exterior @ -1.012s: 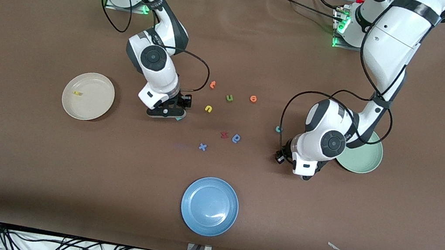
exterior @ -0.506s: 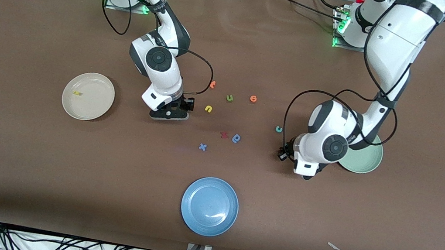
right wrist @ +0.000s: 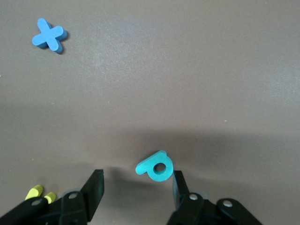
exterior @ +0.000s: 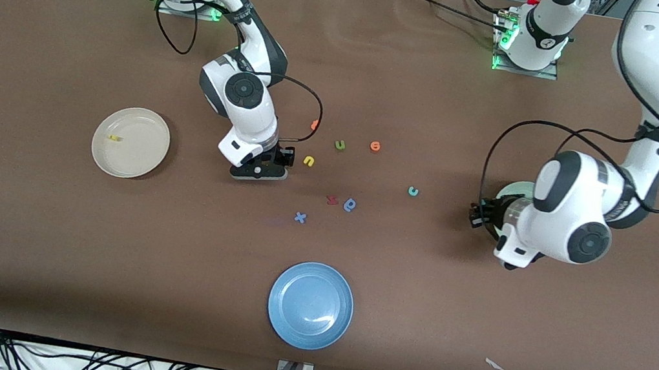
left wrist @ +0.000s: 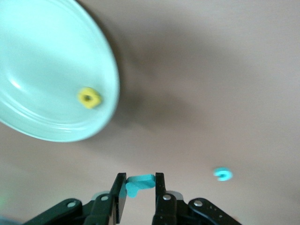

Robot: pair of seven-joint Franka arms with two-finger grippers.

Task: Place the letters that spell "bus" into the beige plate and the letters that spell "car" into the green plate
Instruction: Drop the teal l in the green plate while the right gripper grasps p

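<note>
My left gripper is shut on the teal "r" in the air, just beside the green plate. The yellow "a" lies in that plate. The teal "c" lies on the table. The left arm covers most of the green plate. My right gripper is open low over the table, and the teal "b" lies between its fingers, close to one of them. The yellow "u" lies beside that gripper. The beige plate holds the yellow "s".
A green "u", two orange letters, a red letter, a blue round letter and a blue "x" lie mid-table. A blue plate sits nearest the front camera, with a white scrap toward the left arm's end.
My left arm has carried the teal "r" away from the "c" toward the left arm's end, to the green plate. My right gripper has shifted slightly toward the yellow "u", still open.
</note>
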